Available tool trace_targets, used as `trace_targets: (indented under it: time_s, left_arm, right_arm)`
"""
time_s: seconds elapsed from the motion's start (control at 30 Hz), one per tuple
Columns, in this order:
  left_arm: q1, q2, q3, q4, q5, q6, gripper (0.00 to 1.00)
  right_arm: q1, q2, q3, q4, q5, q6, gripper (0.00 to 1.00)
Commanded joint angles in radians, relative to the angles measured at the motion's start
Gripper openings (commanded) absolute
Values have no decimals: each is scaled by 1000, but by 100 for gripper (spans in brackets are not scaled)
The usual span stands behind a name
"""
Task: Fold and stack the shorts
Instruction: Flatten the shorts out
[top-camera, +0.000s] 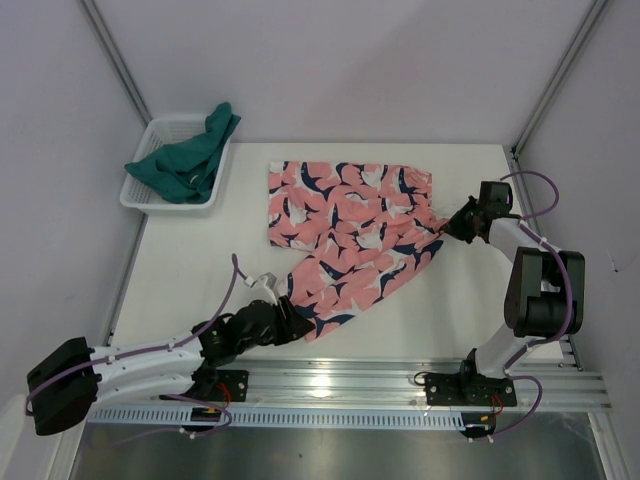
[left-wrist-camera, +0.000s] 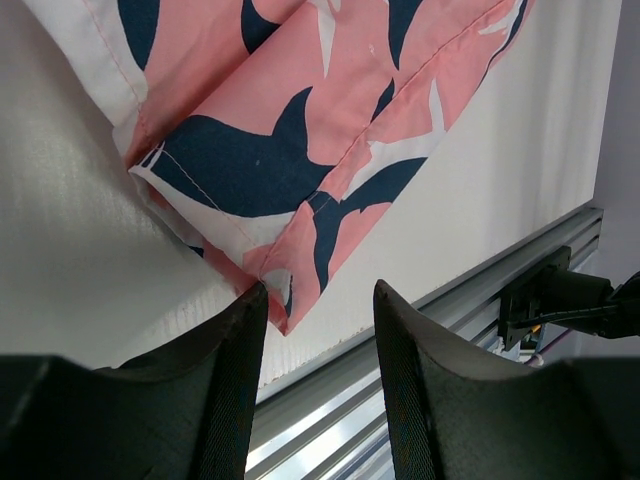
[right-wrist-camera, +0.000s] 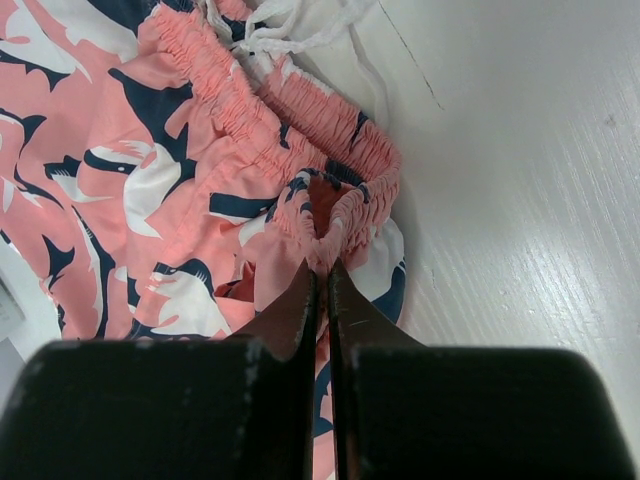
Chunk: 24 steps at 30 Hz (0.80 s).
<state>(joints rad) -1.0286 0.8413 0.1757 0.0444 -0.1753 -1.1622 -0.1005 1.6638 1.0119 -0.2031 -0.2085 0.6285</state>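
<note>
The salmon-pink shark-print shorts lie spread on the white table, one leg angled toward the near left. My right gripper is at their right end, shut on the gathered elastic waistband; its fingertips pinch the fabric. My left gripper stands open at the near leg's hem corner. That corner lies against the tip of the left finger, reaching into the gap between the fingers. The dark teal shorts lie crumpled in the basket at the back left.
The white mesh basket sits at the table's far left corner. An aluminium rail runs along the near edge, close under the left gripper. Slanted frame posts rise at the back corners.
</note>
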Motion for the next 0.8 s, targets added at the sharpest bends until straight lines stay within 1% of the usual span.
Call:
trace_targets:
  time_s: [0.0,0.13,0.23,0.43,0.6,0.77]
  left_arm:
    - [9,15,1,66,16,-13,50]
    - [9,31,-11,87,11,-21,49]
    - [9,39,-37,136,4,-43,49]
    - [9,51,-85,199,-49,-100,46]
    - [9,45,-88,166,-108,-116,41]
    - [9,33,-101,196,-135,-126,39]
  right_arm:
    - [-4,-12,-9,25,-11,2,0]
    - [-5,-12,-10,24,-12,4,0]
    - [-5,-13,-10,25,-11,4,0]
    - [-5,-13,-10,25,-15,5,0]
    - [-7,-16,-10,27,-12,4,0]
    - [-8,-16,-10,28,-12,4,0]
